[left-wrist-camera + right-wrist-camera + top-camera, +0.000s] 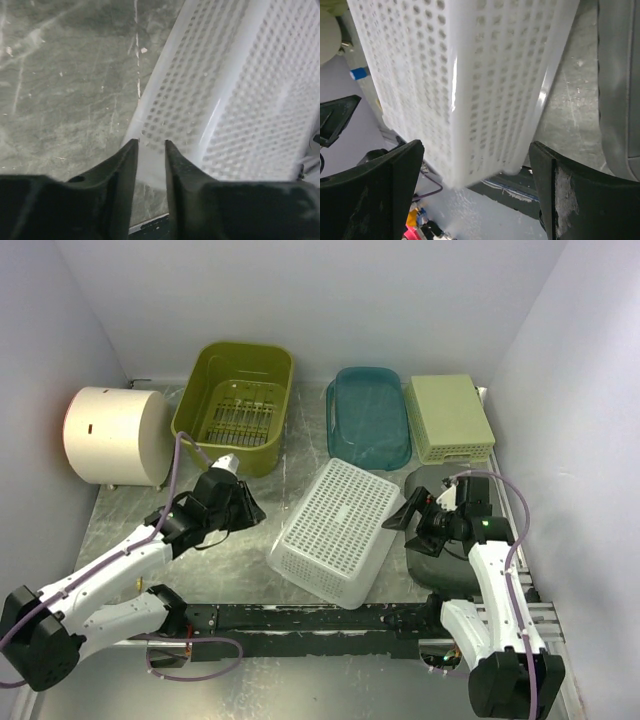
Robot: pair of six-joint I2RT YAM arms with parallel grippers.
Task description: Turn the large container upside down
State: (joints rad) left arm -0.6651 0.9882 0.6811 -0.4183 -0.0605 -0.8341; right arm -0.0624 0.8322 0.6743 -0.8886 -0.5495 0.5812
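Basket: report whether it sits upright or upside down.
Upside down. In the top view the basket shows its flat perforated base facing up, no interior visible, rim down on the table.

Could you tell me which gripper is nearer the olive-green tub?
Left. The left gripper is just in front of the tub; the right gripper is at the white basket's right side.

Even, soft light; wrist views slightly blurred; glare perhaps streaks the white basket [455, 95].

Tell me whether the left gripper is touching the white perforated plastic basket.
Apart. The top external view shows bare table between the left gripper and the white perforated plastic basket.
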